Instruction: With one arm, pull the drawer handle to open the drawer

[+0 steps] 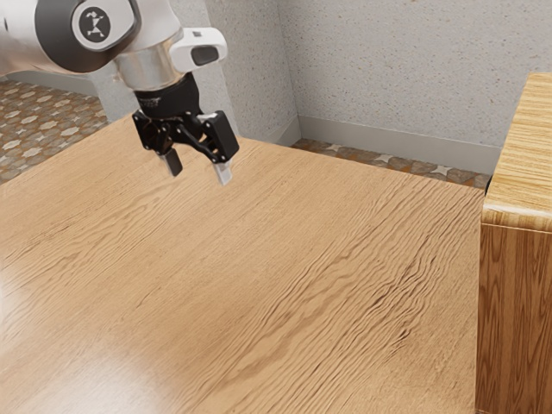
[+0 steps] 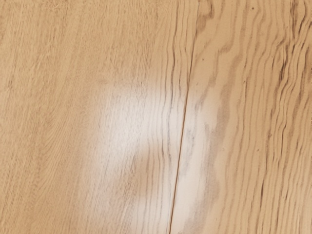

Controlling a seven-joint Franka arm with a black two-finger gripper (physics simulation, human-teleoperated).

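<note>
Fingers: black pair (image 1: pixel 173 161) spread wide at the end of the white arm (image 1: pixel 86 26), gripping nothing, tips pointing down and hanging clear of the surface (image 1: pixel 302 276).
Drawer unit: wooden cabinet (image 1: pixel 517 216) well apart from the fingers, off toward the exterior view's right.
Cabinet footing: whether it stands on the surface or just past its edge cannot be told.
Handle: which face carries it cannot be told; a rounded top edge and one plain side panel face the camera.
Below the fingers: bare wood grain (image 2: pixel 73 73) crossed by a thin seam (image 2: pixel 185 122) under a pale sheen.
Path: an unbroken stretch of wood grain runs from beneath the fingers to the cabinet.
Stage: judged as the start of the approach, with the drawer untouched.
Key relation: everything lies one way from the fingers, across the surface to the cabinet.
Next move: likely a long reach that way, then setting the fingers across the handle's long axis, which cannot be read from here.
</note>
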